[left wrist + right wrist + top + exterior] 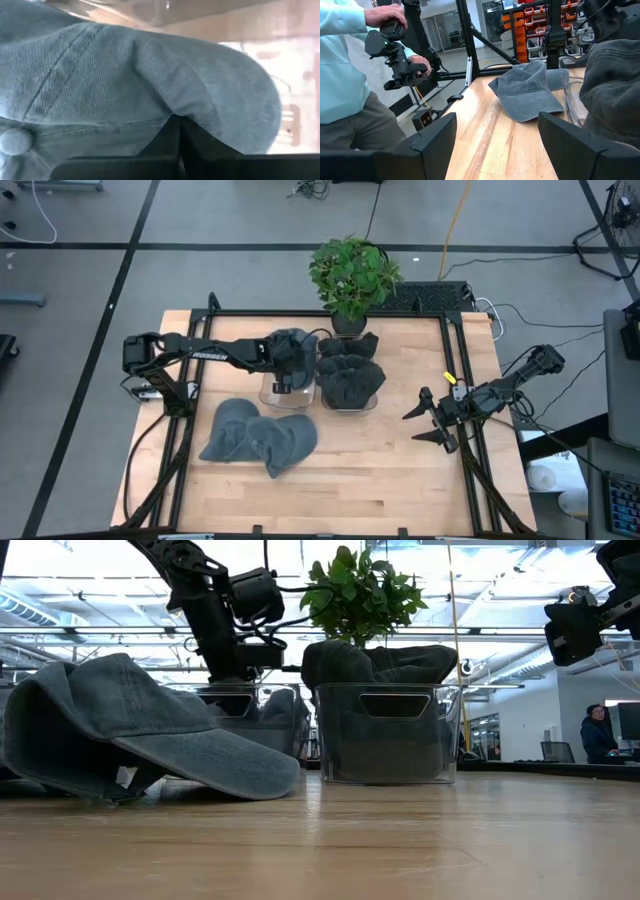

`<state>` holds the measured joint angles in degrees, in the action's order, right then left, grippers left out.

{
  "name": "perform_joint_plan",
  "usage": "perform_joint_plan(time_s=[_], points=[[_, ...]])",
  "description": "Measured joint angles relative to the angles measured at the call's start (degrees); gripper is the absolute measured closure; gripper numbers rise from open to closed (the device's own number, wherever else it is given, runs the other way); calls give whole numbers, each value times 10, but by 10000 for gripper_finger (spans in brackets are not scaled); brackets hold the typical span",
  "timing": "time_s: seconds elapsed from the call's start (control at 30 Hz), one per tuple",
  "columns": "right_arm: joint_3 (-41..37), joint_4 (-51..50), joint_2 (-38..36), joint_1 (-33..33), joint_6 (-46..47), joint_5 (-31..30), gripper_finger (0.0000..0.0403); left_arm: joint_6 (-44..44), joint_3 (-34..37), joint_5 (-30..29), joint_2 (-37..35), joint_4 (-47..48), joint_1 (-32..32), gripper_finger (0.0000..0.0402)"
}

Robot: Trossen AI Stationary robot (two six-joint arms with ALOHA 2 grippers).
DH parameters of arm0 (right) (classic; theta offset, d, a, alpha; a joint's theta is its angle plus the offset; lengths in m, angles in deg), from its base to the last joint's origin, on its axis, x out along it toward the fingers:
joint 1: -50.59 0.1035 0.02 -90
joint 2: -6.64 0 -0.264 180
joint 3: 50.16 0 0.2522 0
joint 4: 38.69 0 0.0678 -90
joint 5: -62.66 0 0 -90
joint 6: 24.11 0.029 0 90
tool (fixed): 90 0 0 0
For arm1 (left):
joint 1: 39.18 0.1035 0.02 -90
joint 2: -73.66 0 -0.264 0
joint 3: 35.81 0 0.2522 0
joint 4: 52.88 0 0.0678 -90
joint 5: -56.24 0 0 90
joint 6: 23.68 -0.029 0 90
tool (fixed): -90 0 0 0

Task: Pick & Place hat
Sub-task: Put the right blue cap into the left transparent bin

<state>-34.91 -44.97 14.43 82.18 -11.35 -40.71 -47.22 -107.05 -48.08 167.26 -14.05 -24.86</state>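
A grey cap (125,75) lies in the left clear bin (268,392), and my left gripper (176,120) reaches down into that bin, shut on the cap's crown. The cap's top button (15,140) shows beside the fingers. Two more grey caps (260,438) lie flat on the table in front of the bins; the nearer one (130,730) fills the left of the low view. The right clear bin (385,730) holds dark hats (350,375) piled above its rim. My right gripper (435,420) waits open at the table's right edge, holding nothing. My left gripper pinches a fold of the cap's crown cloth (172,107) between its two fingertips; the cloth puckers into creases at the tips. The fingers come slanting down from the table's left side. The cap rests in the left bin.
A potted plant (350,275) stands just behind the bins. A black frame (455,380) runs around the table. In the right wrist view a person (350,75) stands beyond the table's left side, holding a control handle (395,60). Bare wood (380,470) lies near the front.
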Motion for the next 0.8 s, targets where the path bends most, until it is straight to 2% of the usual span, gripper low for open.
perform_joint_plan(time_s=[0.13, 0.33, 0.57, 0.8], points=[[0, 0, 0, 0, 0, 0, 135, -14, 7, 1, 0, 6, 0, 382], [0, 0, 0, 0, 0, 0, 135, 26, -28, -94, -25, 42, -6, 368], [0, 0, 0, 0, 0, 0, 135, 48, -112, -95, -73, 172, -31, 338], [0, 0, 0, 0, 0, 0, 135, 128, -204, -98, -94, 296, -44, 277]])
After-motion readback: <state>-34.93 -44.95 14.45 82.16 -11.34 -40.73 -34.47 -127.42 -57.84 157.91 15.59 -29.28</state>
